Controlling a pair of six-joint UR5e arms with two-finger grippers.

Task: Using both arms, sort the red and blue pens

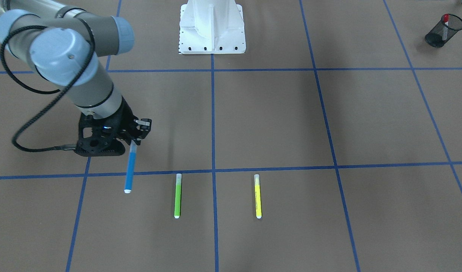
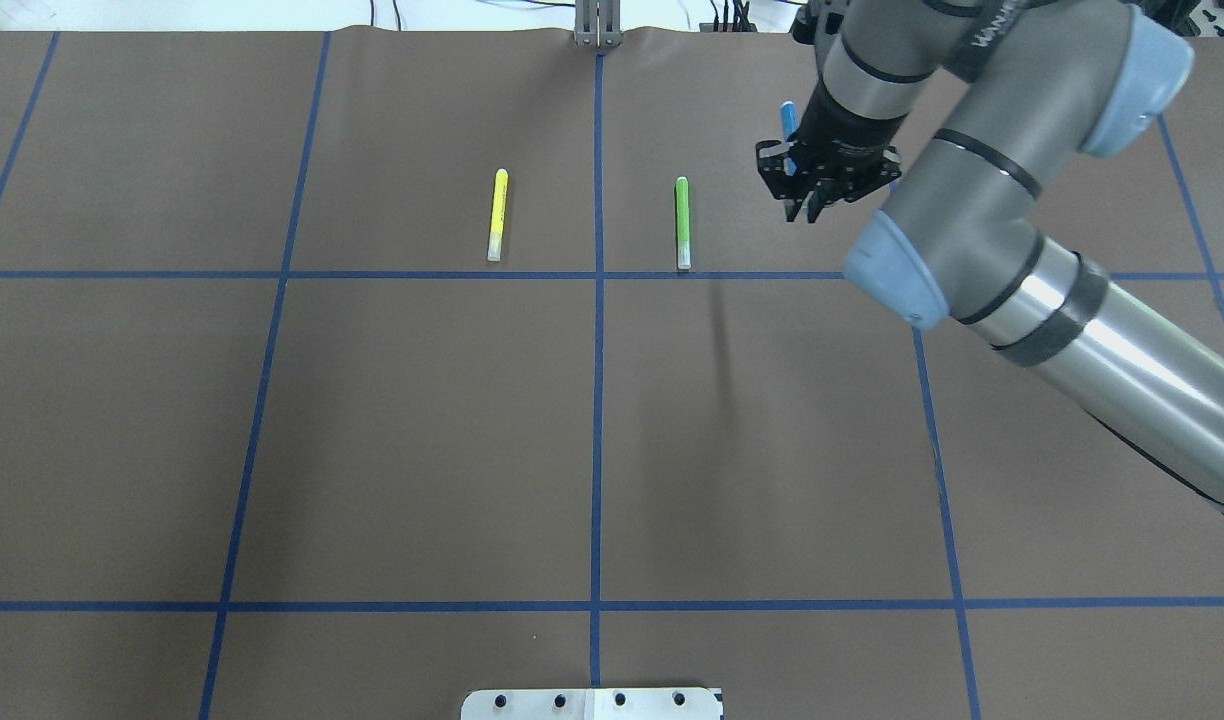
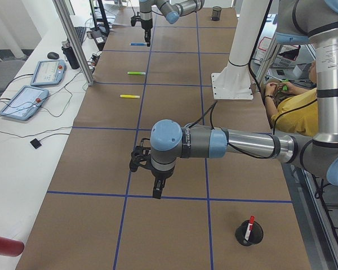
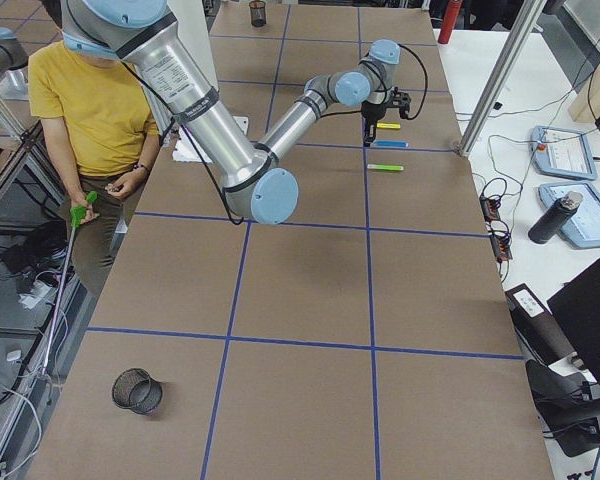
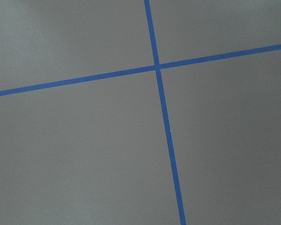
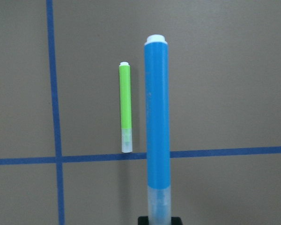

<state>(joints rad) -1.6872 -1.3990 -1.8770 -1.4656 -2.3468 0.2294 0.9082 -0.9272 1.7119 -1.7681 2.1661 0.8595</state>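
The blue pen (image 1: 130, 170) hangs slanted from my right gripper (image 1: 134, 144), which is shut on its clear-capped end. In the right wrist view the blue pen (image 6: 158, 117) runs straight out from the jaws and looks raised off the brown paper. It also shows right of centre in the overhead view, as the blue pen (image 2: 788, 118). The red pen (image 1: 445, 23) stands in a black mesh cup (image 1: 444, 34) on my left side. My left gripper (image 3: 157, 190) hovers over a taped line near that cup (image 3: 249, 233); it is open.
A green marker (image 1: 177, 195) and a yellow marker (image 1: 257, 196) lie parallel on the paper beside the blue pen. A second mesh cup (image 4: 137, 390) lies at my right end. The white robot base (image 1: 212, 26) stands mid-table. A seated person (image 4: 90, 110) is behind.
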